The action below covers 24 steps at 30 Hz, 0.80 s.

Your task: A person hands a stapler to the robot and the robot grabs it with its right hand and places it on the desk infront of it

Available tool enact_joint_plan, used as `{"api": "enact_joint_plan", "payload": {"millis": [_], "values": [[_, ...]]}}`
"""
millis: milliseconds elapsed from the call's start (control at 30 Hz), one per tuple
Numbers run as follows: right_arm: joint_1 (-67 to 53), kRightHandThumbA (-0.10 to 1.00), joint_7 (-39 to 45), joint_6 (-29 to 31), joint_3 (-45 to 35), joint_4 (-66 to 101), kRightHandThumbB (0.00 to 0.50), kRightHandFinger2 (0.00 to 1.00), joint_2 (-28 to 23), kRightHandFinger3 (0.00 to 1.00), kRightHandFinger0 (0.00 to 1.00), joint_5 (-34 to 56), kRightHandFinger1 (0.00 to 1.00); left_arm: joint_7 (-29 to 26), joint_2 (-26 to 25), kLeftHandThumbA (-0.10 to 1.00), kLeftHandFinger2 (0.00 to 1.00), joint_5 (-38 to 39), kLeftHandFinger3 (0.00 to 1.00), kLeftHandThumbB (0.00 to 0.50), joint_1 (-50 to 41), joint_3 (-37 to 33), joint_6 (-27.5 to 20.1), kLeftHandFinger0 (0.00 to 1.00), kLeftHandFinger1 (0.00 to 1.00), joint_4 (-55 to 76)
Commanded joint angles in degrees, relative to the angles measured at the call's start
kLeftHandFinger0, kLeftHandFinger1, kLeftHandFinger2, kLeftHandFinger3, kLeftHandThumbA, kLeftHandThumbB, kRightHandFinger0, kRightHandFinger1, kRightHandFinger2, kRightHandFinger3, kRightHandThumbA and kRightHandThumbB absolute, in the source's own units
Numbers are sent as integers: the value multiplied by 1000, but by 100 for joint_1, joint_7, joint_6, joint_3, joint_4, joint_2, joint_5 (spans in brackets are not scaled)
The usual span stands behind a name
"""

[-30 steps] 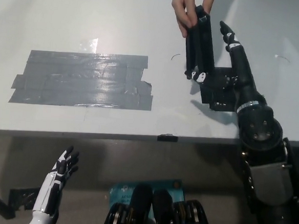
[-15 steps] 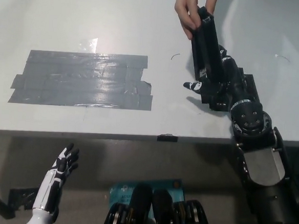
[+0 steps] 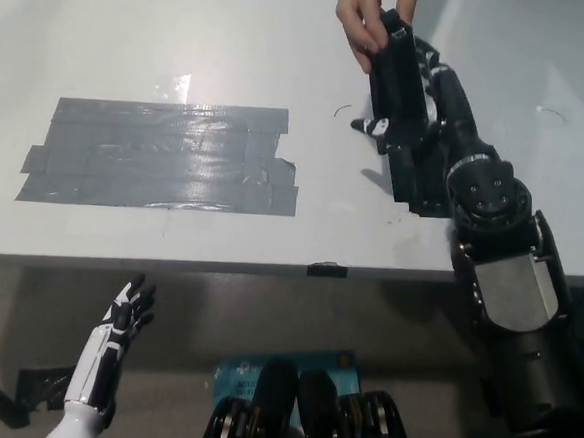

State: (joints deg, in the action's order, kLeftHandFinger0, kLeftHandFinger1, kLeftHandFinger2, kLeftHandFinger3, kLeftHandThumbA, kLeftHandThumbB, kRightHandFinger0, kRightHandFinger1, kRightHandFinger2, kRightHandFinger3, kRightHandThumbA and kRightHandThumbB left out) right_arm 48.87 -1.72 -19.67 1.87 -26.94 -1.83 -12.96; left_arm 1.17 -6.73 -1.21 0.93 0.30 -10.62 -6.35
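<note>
beside the black stapler (image 3: 397,91), the right hand (image 3: 419,118) has its fingers open by the lower part, near the far right part of the white worktop (image 3: 184,41). a person's hand (image 3: 366,19) pinches the stapler's top end at the far edge, so only the person holds it and it's up off the surface, tilted. a patch of grey tape (image 3: 161,155) sits well apart toward the left side of the worktop. the left hand (image 3: 112,352) hangs below the near edge at the left, fingers spread, holding nothing.
</note>
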Motion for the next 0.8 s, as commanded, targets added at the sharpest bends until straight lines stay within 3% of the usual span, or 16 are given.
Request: {"api": "enact_joint_plan", "payload": {"millis": [0, 133, 167, 200, 233, 267, 300, 367, 400, 467, 567, 600, 633, 667, 733, 767], "values": [[354, 924, -167, 11, 29, 48, 460, 1000, 99, 1000, 1000, 3, 1000, 116, -95, 1000, 1000, -25, 1000, 433, 27, -32, -70, 1000, 1000, 197], [462, 755, -175, 83, 19, -314, 432, 1000, 91, 1000, 977, 29, 962, 102, -97, 1000, 1000, -41, 1000, 443, 79, -29, -44, 1000, 1000, 211], [522, 505, -227, -69, 42, -452, 364, 829, 85, 911, 636, -43, 731, 96, -100, 1000, 1000, -55, 1000, 453, 82, -30, -52, 1000, 1000, 203], [589, 317, -292, -207, 88, -640, 311, 706, 70, 698, 572, -142, 679, 93, -99, 1000, 1000, -54, 1000, 453, 82, -28, -41, 1000, 1000, 204], [627, 317, -327, -266, 143, -761, 311, 706, 48, 698, 572, -219, 679, 92, -95, 1000, 1000, -48, 1000, 453, 82, -25, -30, 1000, 1000, 210], [677, -81, -386, -339, 174, -1008, 234, 438, 23, 371, 259, -268, 391, 96, -98, 1000, 1000, -49, 1000, 448, 79, -26, -36, 1000, 1000, 210], [700, -99, -359, -406, 214, -1219, 212, 360, -15, 348, 27, -287, 214, 99, -101, 1000, 1000, -51, 1000, 451, 79, -28, -40, 1000, 1000, 208], [719, -100, -306, -458, 303, -1552, 204, 525, -85, 492, 1, -321, 159, 105, -109, 1000, 1000, -56, 1000, 445, 77, -29, -44, 1000, 1000, 206], [695, -100, -313, -436, 336, -1646, 204, 610, -106, 613, 0, -347, 197, 107, -111, 1000, 1000, -57, 1000, 439, 77, -31, -44, 1000, 1000, 209], [657, -100, -365, -309, 355, -1957, 177, 816, -158, 826, 29, -319, 371, 129, -123, 1000, 1000, -46, 1000, 439, 107, -35, -29, 1000, 1000, 219], [581, -100, -420, -73, 338, -2106, 178, 877, -193, 768, 110, -244, 482, 121, -120, 1000, 1000, -52, 1000, 444, 129, -31, -41, 1000, 1000, 204], [559, -100, -442, -62, 318, -2054, 171, 912, -199, 763, 189, -226, 563, 130, -123, 1000, 1000, -43, 1000, 443, 133, -34, -76, 1000, 1000, 181], [558, -100, -455, -57, 311, -2043, 174, 903, -201, 768, 207, -220, 568, 134, -124, 1000, 1000, -41, 1000, 443, 134, -34, -89, 1000, 1000, 171], [543, -100, -507, -30, 300, -1963, 160, 826, -207, 710, 132, -227, 493, 131, -118, 1000, 1000, -42, 1000, 443, 135, -28, -85, 1000, 1000, 162], [546, -100, -567, -3, 287, -1891, 162, 862, -216, 723, 151, -234, 552, 138, -118, 1000, 1000, -44, 1000, 429, 148, -23, -75, 1000, 1000, 161], [516, -100, -604, -23, 277, -1652, 153, 848, -233, 727, 125, -260, 533, 142, -119, 1000, 1000, -52, 1000, 428, 166, -21, -48, 1000, 1000, 176]]}}
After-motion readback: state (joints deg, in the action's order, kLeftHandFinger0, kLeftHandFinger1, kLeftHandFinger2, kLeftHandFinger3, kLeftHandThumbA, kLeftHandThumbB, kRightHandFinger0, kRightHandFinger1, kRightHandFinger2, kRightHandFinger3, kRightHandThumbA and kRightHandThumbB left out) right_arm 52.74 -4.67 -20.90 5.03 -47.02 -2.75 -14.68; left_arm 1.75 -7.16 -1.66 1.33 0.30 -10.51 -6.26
